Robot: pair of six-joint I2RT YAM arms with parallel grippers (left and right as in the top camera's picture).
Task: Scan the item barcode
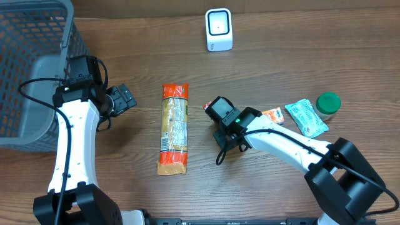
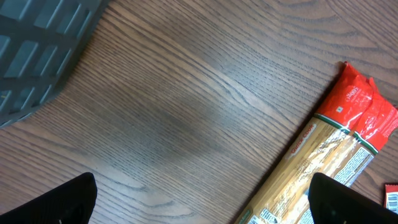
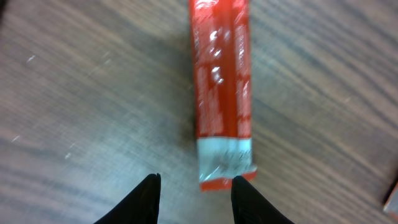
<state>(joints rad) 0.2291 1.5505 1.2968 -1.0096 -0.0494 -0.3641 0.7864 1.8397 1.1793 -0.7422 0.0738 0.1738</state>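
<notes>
A red snack packet with a white barcode end lies flat on the wooden table. In the overhead view only its tip shows beside the right wrist. My right gripper hovers over the packet's near end with its jaws apart and nothing between them; the right fingertip sits just at the packet's corner. My left gripper is wide open over bare wood, left of a long pasta pack. The white scanner stands at the table's back.
A grey basket fills the far left. Behind my right arm lie a small orange packet, a teal pouch and a green-capped jar.
</notes>
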